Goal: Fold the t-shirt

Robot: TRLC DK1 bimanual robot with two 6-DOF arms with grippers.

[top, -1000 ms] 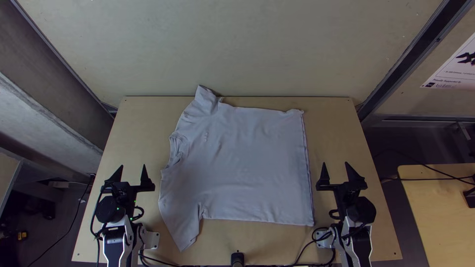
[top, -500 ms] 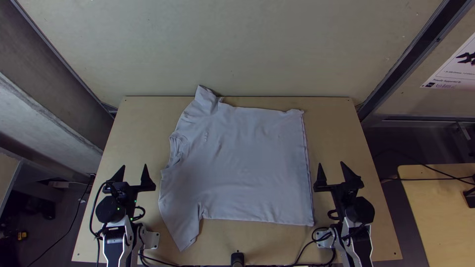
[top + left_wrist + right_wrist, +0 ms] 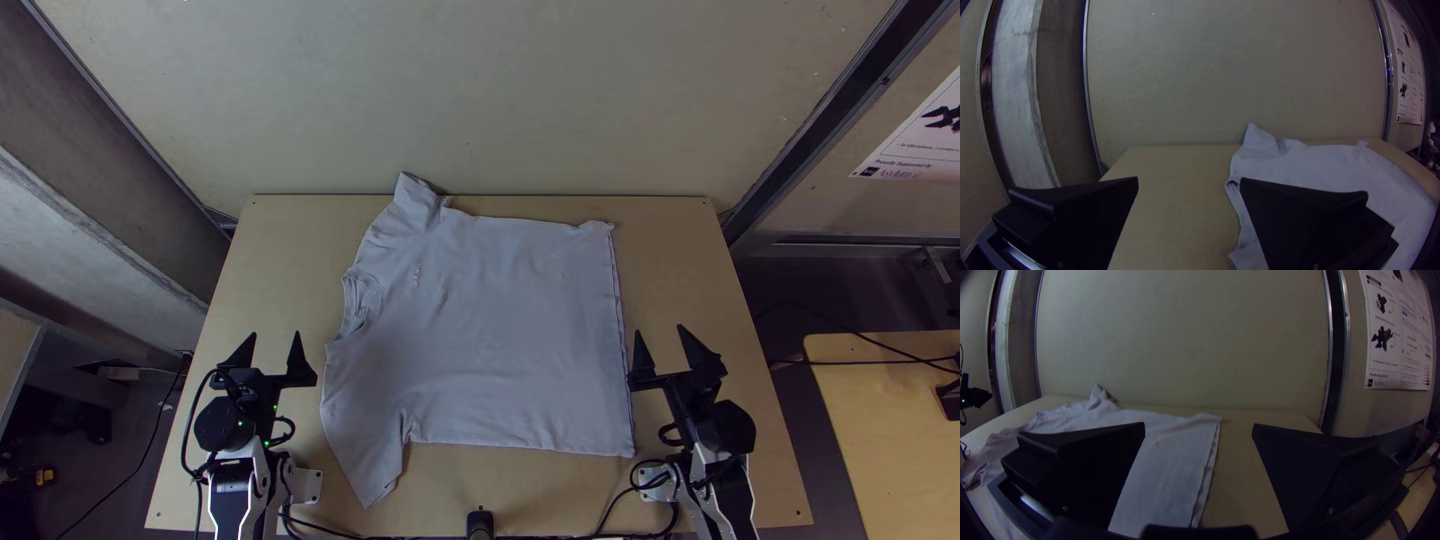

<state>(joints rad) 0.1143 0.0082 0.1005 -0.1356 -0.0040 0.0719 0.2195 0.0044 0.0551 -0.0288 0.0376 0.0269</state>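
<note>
Judging by their placement, I had the black, flat-fingered left gripper [image 3: 274, 334] and right gripper [image 3: 660, 329] spread wide near collar [image 3: 358, 300] and hem [image 3: 622, 340], presumably for reaching either end. The pale grey cloth t-shirt [image 3: 490, 330] lay flat on the light wooden worktop [image 3: 280, 260], likely ready for folding. I counted two grippers, one shirt, two sleeves [image 3: 372, 468].

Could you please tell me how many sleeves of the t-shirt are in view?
2: the far sleeve is at the table's far edge, and the near sleeve points toward the near edge.
</note>
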